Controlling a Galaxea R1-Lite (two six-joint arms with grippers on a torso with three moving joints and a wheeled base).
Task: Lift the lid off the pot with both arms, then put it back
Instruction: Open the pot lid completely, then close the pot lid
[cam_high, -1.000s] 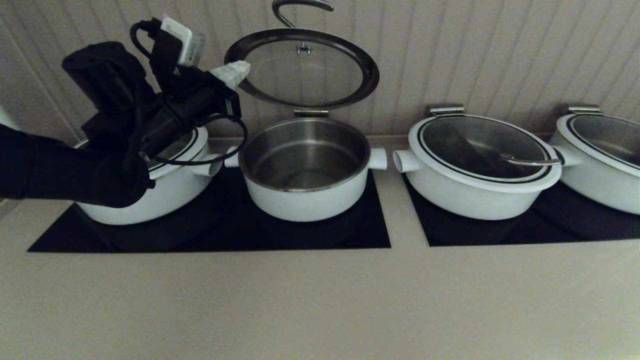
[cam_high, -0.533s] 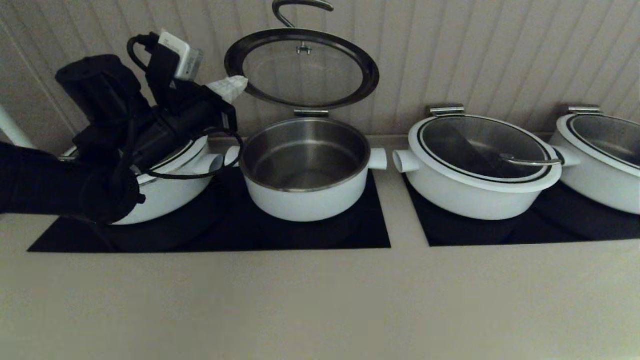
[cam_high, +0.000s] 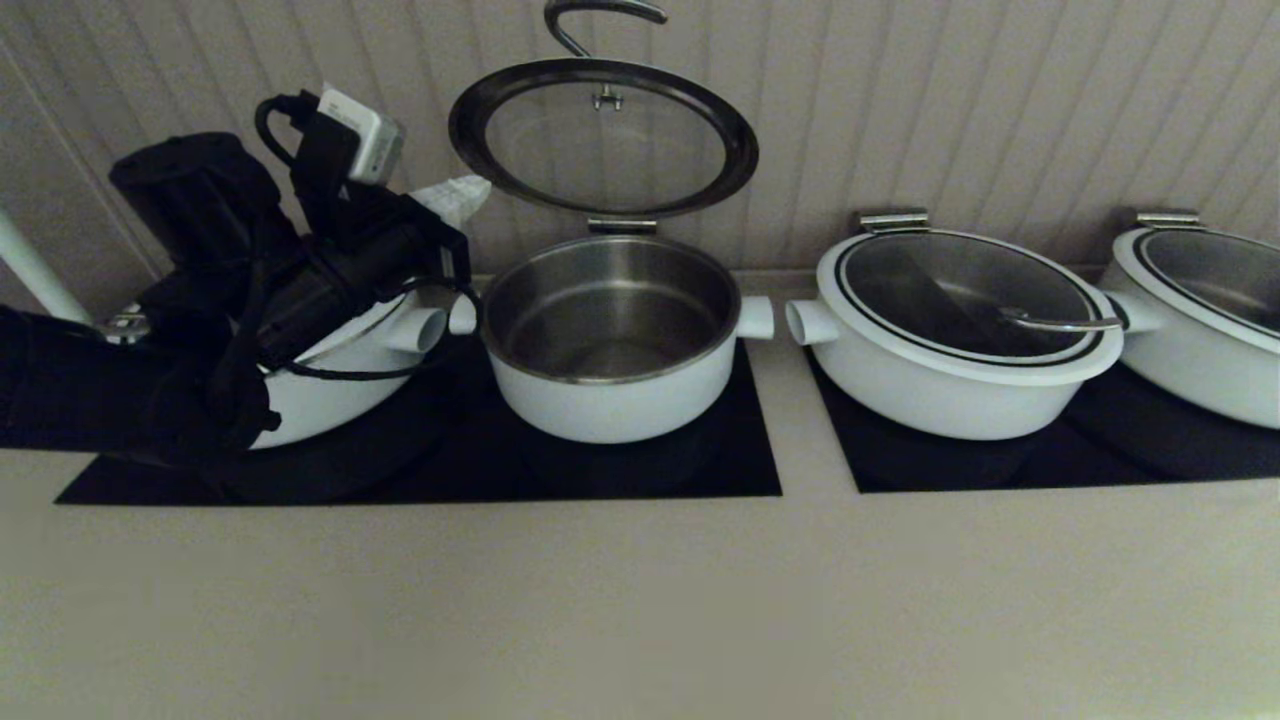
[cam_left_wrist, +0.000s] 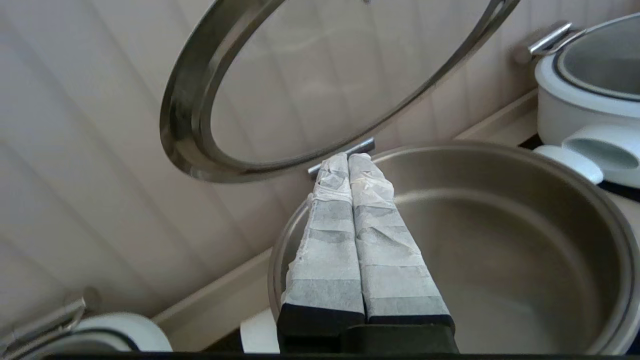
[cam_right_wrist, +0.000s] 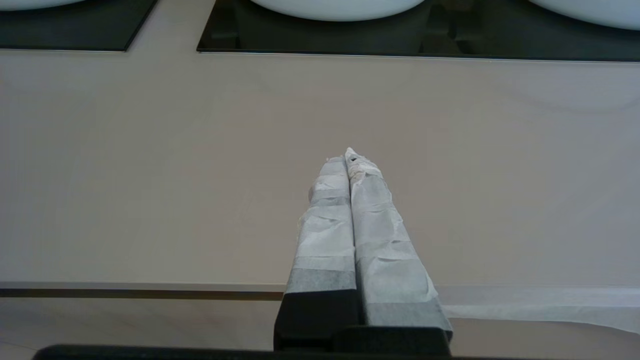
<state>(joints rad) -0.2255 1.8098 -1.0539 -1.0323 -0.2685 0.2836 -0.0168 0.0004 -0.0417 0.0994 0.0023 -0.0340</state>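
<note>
The pot (cam_high: 610, 340) stands open on a black cooktop panel (cam_high: 740, 470), its steel inside bare. Its lid (cam_high: 603, 137) is tipped up on a hinge (cam_high: 621, 225) at the pot's back rim, leaning toward the ribbed wall (cam_high: 950, 110) behind the pot, with its bent handle (cam_high: 600, 20) at the top edge of the head view.

On the pot's left side a second white pot (cam_high: 340, 375) sits with its stub nearly touching the pot's own left stub. The left arm (cam_high: 250, 290) lies over that neighbour and hides most of it. The left gripper (cam_high: 455, 200) hangs above the gap between the two pots, just left of the lid's lower edge; in the left wrist view its wrapped fingers (cam_left_wrist: 350, 225) are pressed together on nothing.

On the pot's right side a closed wider pot (cam_high: 960, 335) stands on a second black panel (cam_high: 1050, 450), its stub pointing at the pot's right stub across a narrow strip of counter. A fourth pot (cam_high: 1200, 320) lies beyond it.

In front of the pot the beige counter (cam_high: 640, 600) runs wide to its near edge. The right gripper (cam_right_wrist: 350, 165) hangs low over that near edge, fingers clenched and empty.
</note>
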